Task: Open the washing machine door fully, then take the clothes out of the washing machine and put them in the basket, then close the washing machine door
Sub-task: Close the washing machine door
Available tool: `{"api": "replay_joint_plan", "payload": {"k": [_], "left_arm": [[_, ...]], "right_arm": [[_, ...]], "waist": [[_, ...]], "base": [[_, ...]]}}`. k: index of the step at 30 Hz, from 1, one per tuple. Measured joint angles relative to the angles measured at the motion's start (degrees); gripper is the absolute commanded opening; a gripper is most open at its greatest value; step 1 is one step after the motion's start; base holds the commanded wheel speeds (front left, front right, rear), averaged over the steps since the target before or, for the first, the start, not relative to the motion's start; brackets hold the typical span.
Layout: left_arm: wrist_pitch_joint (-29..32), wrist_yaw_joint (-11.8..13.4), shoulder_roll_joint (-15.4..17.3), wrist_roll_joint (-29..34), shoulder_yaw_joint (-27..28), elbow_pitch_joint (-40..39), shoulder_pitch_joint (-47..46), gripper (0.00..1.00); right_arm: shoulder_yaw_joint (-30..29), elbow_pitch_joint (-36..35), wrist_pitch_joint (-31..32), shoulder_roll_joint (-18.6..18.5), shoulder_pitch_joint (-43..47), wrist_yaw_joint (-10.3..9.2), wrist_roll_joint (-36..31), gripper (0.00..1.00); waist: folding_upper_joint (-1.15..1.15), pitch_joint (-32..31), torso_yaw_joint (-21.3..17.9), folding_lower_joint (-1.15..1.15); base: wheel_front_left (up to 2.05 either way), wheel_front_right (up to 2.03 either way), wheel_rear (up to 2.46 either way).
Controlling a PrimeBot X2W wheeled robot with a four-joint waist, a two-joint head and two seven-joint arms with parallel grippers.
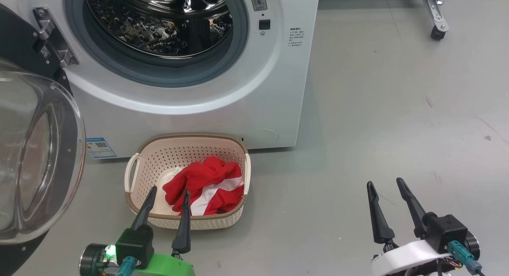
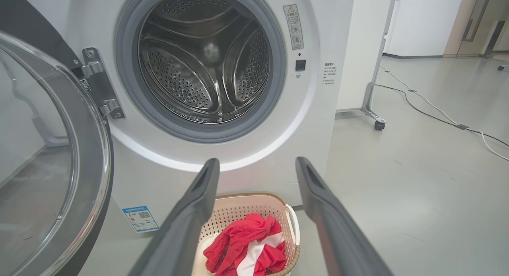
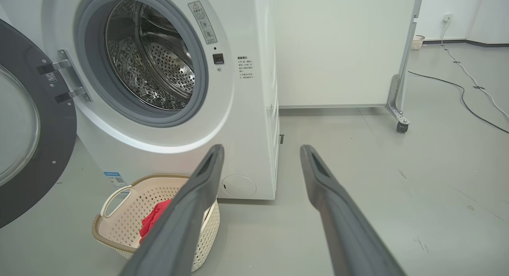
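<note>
Door (image 1: pixel 39 148): wide open on its hinge (image 1: pixel 53 37), left of the washer (image 1: pixel 191 109); judged set so for free reach into the drum (image 2: pixel 206 57). Closing not yet done.
Clothes (image 1: pixel 206 186): red heap in the basket (image 1: pixel 187 137), toward its right end.
Basket: on the floor (image 1: pixel 377 109) just before the washer, below the opening; judged a short drop from the drum.
Left gripper (image 1: pixel 169 189): jaws spread wide, nothing held, tips over the basket's near rim.
Right gripper (image 1: pixel 384 181): jaws spread wide, nothing held, over floor well right of the basket.
Drum: no fabric seen in 3 views; top cut off in head view, front floor behind the grey ring (image 1: pixel 159 73).
Hidden: door's left part cut off; garment count cannot be told.
</note>
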Motion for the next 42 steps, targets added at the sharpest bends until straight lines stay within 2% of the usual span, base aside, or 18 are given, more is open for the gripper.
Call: {"api": "replay_joint_plan", "payload": {"k": [26,35,42], "left_arm": [[0.8,0.0,0.0,0.0,-1.1,0.3,0.0,1.00],[1.4,0.0,0.0,0.0,-1.5,0.7,-0.1,1.00],[1.4,0.0,0.0,-0.2,-1.5,0.5,-0.1,1.00]], "right_arm": [[-0.1,0.0,0.0,0.0,0.0,-0.15,0.0,1.00],[-0.5,-0.1,0.0,0.0,1.2,-0.54,0.0,1.00],[-0.8,-0.7,0.0,0.1,2.1,-0.51,0.0,1.00]], "waist": [[0.00,-0.9,0.9,0.00],[0.00,-1.5,3.9,0.00],[0.00,-1.5,8.8,0.00]], "base": [[-0.03,0.03,0.00],[0.00,0.00,0.00],[0.00,0.00,0.00]]}}
